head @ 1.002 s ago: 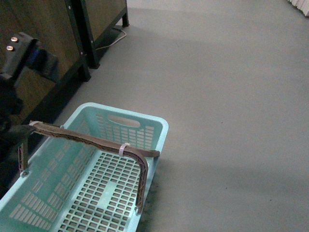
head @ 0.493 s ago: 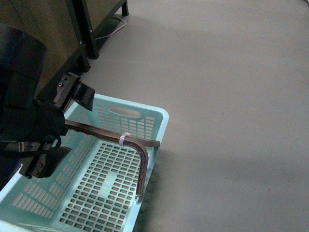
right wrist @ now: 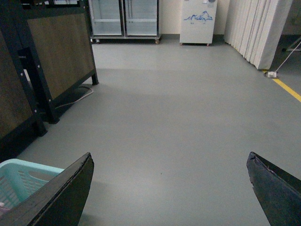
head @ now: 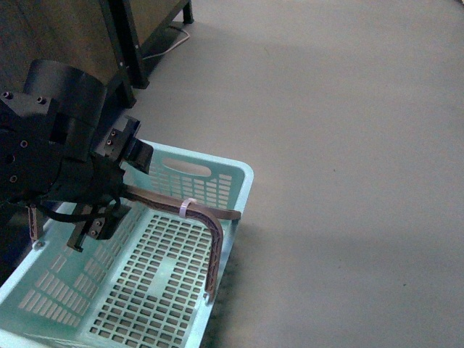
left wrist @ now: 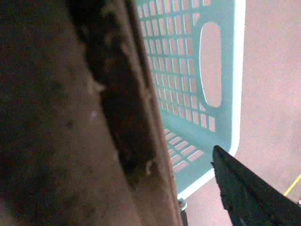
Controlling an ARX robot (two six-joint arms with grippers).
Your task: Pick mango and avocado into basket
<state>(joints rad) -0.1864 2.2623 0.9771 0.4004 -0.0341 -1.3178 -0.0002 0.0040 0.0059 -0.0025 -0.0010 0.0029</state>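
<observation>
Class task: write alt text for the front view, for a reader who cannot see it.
The left arm's black tool hangs at the brown handle of a turquoise basket on a grey floor; no fruit is visible.

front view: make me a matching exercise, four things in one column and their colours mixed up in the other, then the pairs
Things
1. basket
2. swing handle
3. zip tie
4. left hand

Colours
a. white
b. black
c. light turquoise
d. grey-brown

Pairs: 1-c, 2-d, 3-a, 4-b
</observation>
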